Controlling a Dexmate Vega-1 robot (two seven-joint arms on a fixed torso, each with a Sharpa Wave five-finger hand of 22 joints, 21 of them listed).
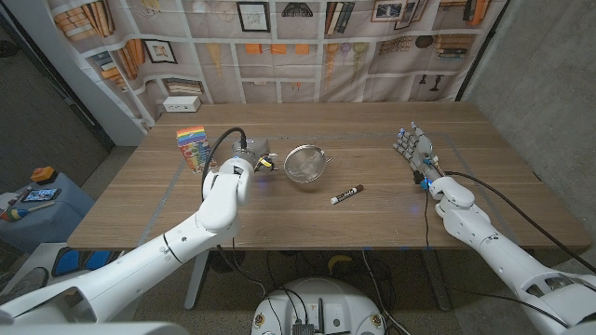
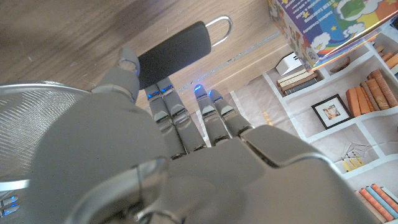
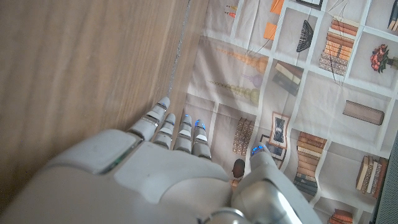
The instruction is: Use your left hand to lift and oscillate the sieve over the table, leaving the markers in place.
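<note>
At the table's [image 1: 140,209] left rear stands one rainbow-striped box [image 1: 191,147], upright, its bright printed side also showing in the left wrist view [image 2: 323,25]. Just right of it is the left hand [image 1: 253,156], at the handle end of the sieve [image 1: 306,164]. In the left wrist view the fingers [image 2: 163,106] reach over the sieve's black handle [image 2: 177,50], with the thumb at the handle's near end — they clasp it. The wire hanging loop [image 2: 219,28] at the handle's tip sticks out free beyond the fingertips.

There is one sieve: a round metal bowl of fine silver mesh with a bright rim, held up off the wood near the table's middle, its mesh curving in beside the hand [image 2: 31,124] in the left wrist view.

Just right of and nearer than the sieve lies one marker [image 1: 346,194] — dark barrel, white label, lying at a slant and apart from the bowl.

Well apart at the right side, the right hand [image 1: 415,147] holds nothing, fingers [image 3: 174,127] extended side by side over bare wood.
</note>
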